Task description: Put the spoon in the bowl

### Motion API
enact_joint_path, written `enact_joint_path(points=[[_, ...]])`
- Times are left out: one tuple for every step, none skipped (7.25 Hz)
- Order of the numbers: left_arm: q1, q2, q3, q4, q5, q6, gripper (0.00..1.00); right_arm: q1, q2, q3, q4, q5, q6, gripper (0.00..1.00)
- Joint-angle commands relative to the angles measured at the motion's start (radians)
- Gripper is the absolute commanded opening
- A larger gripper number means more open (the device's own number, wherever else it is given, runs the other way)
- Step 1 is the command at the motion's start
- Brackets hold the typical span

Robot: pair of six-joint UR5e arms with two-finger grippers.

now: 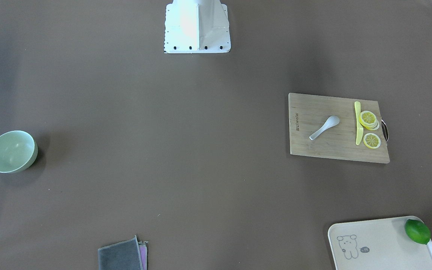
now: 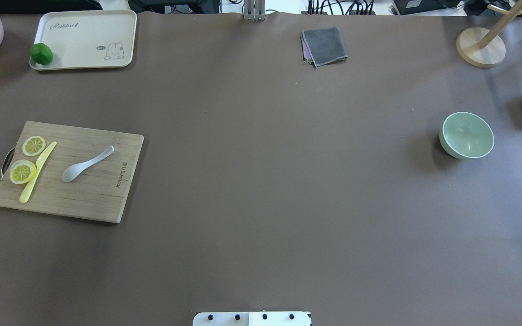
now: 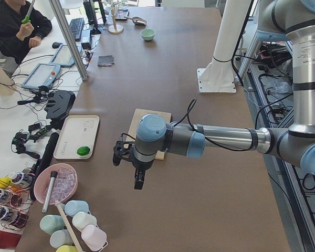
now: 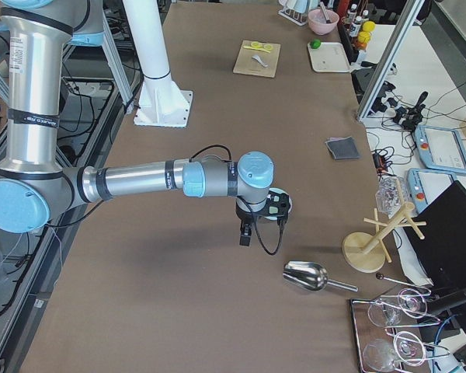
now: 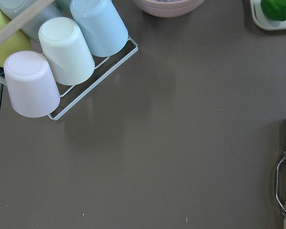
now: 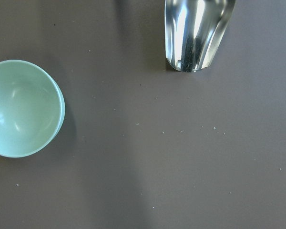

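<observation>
The white spoon [image 2: 87, 164] lies on a wooden cutting board [image 2: 107, 190] at the table's left side, scoop toward the robot; it also shows in the front view [image 1: 324, 127]. The mint-green bowl [image 2: 467, 135] stands empty far to the right, and shows in the right wrist view [image 6: 21, 107]. My left gripper [image 3: 138, 181] hangs above the table, left of the board. My right gripper [image 4: 246, 237] hangs near the bowl. Both show only in the side views, so I cannot tell if they are open or shut.
A yellow knife [image 2: 37, 172] and lemon slices [image 2: 22, 171] share the board. A cream tray [image 2: 84, 40] with a lime [image 2: 41, 54] is at the back left. A grey cloth [image 2: 324, 45], a metal scoop [image 6: 198, 31] and a wooden stand [image 2: 480, 47] lie farther right. Cups [image 5: 62, 52] sit past the left end.
</observation>
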Motion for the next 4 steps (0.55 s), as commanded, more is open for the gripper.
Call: enact_joint_path(points=[[-0.005, 0.031, -0.037, 0.002, -0.006, -0.001, 0.99, -0.001, -0.006, 0.002, 0.0, 0.0, 0.008, 1.0], [-0.003, 0.031, -0.036, 0.002, -0.006, -0.001, 0.98, -0.001, -0.006, 0.004, 0.0, 0.0, 0.007, 1.0], [0.0, 0.03, -0.036, 0.001, -0.006, -0.001, 0.98, 0.001, -0.006, 0.005, 0.0, 0.0, -0.001, 1.0], [0.001, 0.027, -0.034, -0.002, -0.006, -0.001, 0.98, 0.001, -0.006, 0.005, 0.0, 0.0, -0.001, 1.0]])
